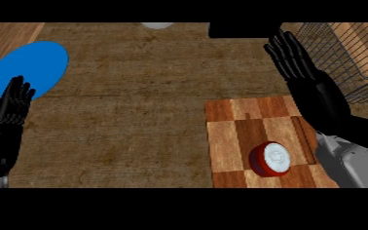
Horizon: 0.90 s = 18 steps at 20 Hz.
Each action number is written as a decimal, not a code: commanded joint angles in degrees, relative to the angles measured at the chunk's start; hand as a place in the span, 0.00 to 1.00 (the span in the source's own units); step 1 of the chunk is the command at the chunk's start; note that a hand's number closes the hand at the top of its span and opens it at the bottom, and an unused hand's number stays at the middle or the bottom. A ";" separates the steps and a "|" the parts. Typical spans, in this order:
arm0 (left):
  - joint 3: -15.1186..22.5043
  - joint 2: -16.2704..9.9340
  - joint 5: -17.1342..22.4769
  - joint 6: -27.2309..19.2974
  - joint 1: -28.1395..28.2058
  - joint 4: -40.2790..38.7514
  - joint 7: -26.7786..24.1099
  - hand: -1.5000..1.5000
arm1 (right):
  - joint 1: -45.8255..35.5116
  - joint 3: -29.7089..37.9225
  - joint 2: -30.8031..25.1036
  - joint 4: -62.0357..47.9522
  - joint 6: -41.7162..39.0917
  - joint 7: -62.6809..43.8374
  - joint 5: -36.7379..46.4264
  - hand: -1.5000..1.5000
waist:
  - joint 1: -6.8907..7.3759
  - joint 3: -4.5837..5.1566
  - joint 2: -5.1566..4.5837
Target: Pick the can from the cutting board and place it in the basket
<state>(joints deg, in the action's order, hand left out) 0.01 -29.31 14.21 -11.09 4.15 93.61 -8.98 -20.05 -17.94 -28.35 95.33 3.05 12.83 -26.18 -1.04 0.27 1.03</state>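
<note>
A red can [270, 159] with a white top stands upright on the checkered wooden cutting board [236, 126] at the lower right. My right hand [310, 85] stretches out above the board's right edge, fingers straight and open, well beyond the can and apart from it. The wire basket [339, 53] sits at the right edge, just right of those fingers. My left hand [13, 108] stays open at the left edge, fingers up, holding nothing.
A blue plate [34, 68] lies at the left on the wooden counter. A pale round object [156, 25] peeks in at the top edge. A black object [241, 29] sits at the top, left of the basket.
</note>
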 commanded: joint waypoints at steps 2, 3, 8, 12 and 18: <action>2.46 1.60 -2.33 -0.85 -3.71 -3.01 4.10 0.50 | 5.89 4.51 0.06 -5.46 -10.99 7.35 -7.65 1.00 | 0.57 -0.38 -1.34; 3.44 0.04 -3.15 -0.67 -5.21 -4.34 7.55 0.50 | 7.75 3.64 1.56 -8.31 -14.22 11.25 -9.04 1.00 | 0.12 -0.55 -1.85; 7.07 1.90 -2.88 0.16 -4.89 -8.01 13.46 0.50 | 10.18 3.38 4.65 -4.46 -29.98 27.51 -12.10 1.00 | -2.07 -1.00 -1.92; 8.20 1.73 -3.93 1.22 -10.52 -11.49 18.69 0.50 | 22.45 1.92 8.11 -1.23 -21.64 38.95 2.51 0.00 | -1.93 -0.36 -0.98; 8.74 4.11 -5.82 -1.51 -11.68 -13.28 19.02 0.50 | 27.66 12.18 -6.02 4.85 -8.86 27.38 10.92 0.00 | -3.66 0.01 -0.59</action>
<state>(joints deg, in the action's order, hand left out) 8.39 -26.08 9.29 -11.59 -7.07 81.96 9.66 4.38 -11.12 -27.15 98.60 -11.11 42.61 -22.04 -3.39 0.04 0.19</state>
